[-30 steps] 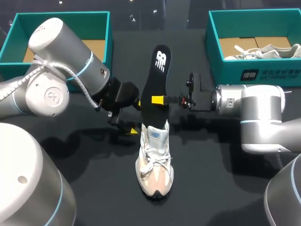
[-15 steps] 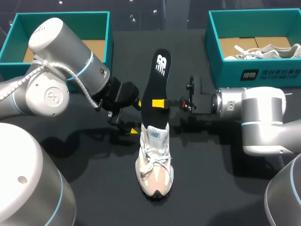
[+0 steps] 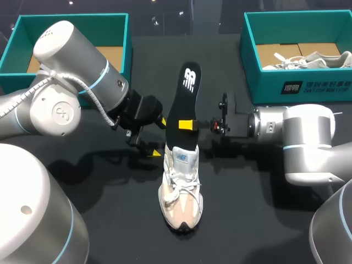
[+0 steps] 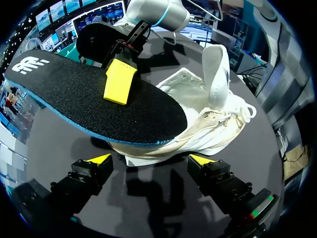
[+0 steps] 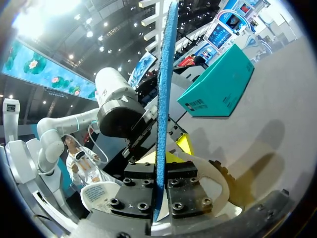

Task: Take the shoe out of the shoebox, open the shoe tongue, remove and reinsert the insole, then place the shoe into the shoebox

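L to R: teal left shoebox [image 3: 122,38] sat at the far-left corner of the table, no shoe visible in it. My left gripper [image 4: 148,159] hung low just beside the shoe's heel with its fingers spread wide, tips short of the heel and touching nothing. The shoe [image 3: 180,187] stood mid-table on its sole, toe toward me, tongue [image 4: 218,74] lifted upright. The black insole [image 3: 184,104] ran from the shoe's opening up and away, front end inside, logo end in the air. My right gripper [image 3: 187,125] pinched the insole approx mid-length, one yellow tip on top, the other underneath. The right shoebox [image 3: 297,88] held a 2nd shoe [image 3: 319,59].

My read: insole step, half done; couldn't tell whether it was coming out or going in. To do it well I'd move the left fingers in on the heel first, so the shoe wouldn't drag. Then I'd move the insole along its own line w/o twisting and keep the tongue clear.
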Robot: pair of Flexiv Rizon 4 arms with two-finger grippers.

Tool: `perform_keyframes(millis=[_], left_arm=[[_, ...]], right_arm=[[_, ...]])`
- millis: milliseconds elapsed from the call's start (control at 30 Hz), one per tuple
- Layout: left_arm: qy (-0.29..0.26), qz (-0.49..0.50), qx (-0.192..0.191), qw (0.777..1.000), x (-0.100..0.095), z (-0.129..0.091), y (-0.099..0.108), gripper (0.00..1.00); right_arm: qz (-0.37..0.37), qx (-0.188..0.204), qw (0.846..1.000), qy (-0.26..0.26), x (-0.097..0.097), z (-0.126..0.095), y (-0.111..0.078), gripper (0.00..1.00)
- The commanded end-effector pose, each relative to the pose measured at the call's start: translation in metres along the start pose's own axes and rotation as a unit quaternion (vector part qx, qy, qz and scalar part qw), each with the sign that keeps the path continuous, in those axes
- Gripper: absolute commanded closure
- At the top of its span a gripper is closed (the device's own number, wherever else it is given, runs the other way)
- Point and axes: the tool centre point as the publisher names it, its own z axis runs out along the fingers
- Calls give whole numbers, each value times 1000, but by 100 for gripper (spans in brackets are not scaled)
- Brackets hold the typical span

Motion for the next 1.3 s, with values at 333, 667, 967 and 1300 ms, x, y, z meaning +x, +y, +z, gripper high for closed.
perform_keyframes(millis=[333,667,967,1300], left_arm=[[0,0,-1,1000,0,1,0,0],[0,0,-1,1000,0,1,0,0],[0,0,-1,1000,0,1,0,0],[0,0,-1,1000,0,1,0,0]], right_arm=[[8,0,1000,-5,0,1,-16,100],[13,1,1000,-7,4,1,-28,100],[23,-2,1000,-8,6,1,-43,100],[42,8,999,-3,9,4,-58,100]])
